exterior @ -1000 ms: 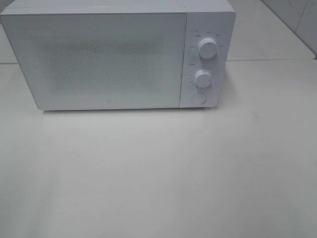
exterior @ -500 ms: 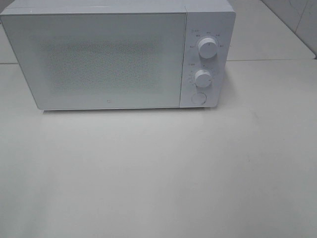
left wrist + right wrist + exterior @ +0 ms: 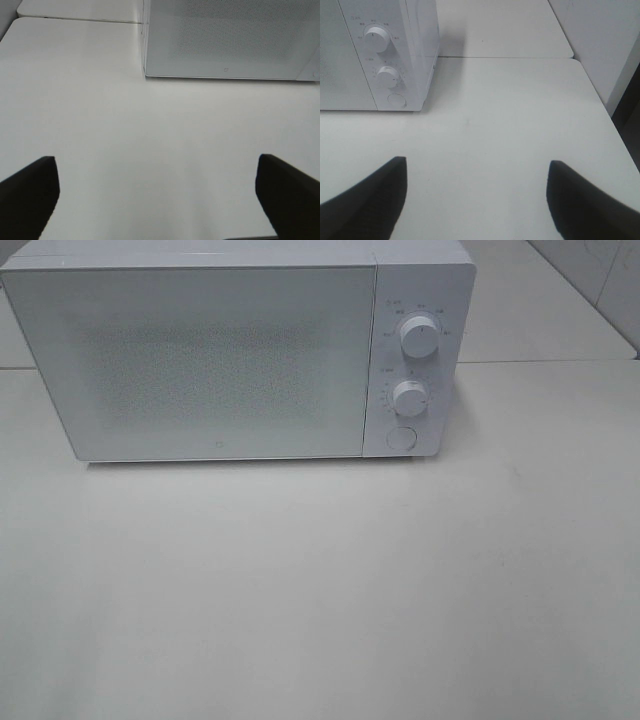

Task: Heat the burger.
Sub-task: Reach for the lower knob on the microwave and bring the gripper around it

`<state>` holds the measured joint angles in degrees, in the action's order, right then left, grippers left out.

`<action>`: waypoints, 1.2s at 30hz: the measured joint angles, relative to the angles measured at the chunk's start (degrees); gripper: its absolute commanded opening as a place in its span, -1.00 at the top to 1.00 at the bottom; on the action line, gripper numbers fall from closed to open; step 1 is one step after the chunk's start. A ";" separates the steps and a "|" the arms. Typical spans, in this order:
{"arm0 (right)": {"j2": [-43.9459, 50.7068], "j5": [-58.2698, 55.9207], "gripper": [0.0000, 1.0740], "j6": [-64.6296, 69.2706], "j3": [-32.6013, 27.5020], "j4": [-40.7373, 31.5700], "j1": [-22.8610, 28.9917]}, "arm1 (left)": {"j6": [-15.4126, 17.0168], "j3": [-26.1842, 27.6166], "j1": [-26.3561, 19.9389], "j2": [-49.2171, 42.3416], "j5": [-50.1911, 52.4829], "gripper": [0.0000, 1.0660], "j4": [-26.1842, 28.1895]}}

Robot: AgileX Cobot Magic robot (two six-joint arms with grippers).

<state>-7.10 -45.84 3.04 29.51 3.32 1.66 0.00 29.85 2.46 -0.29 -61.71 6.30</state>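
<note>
Nothing has moved since a second ago: the microwave (image 3: 220, 360) stands shut on the table (image 3: 320, 590).
Released and grasping nothing, the left claw (image 3: 156, 167) and the right claw (image 3: 476, 167) hang above the table; where the burger lies relative to them cannot be told.

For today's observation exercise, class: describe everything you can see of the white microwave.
The microwave is a white, smooth-looking box standing upright on the white table, towards the back. Its door is shut; a speckled, dotted window hides the inside. Right of the door is a control panel with two round white knobs, upper and lower, faint markings around them, and a round button beneath. Only the table touches it.
</note>
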 measured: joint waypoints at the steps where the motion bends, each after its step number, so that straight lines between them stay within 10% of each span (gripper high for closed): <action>1: -0.46 0.80 -0.36 0.00 0.00 0.00 0.00 | 0.00 0.00 0.00 0.00 0.00 -0.88 0.00; 36: -28.13 52.20 -0.36 0.00 -12.83 0.00 0.00 | 0.00 0.00 0.00 0.00 0.00 -0.88 0.00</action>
<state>-35.24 6.36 3.04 16.67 3.32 1.66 0.00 29.85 2.46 -0.29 -61.71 6.30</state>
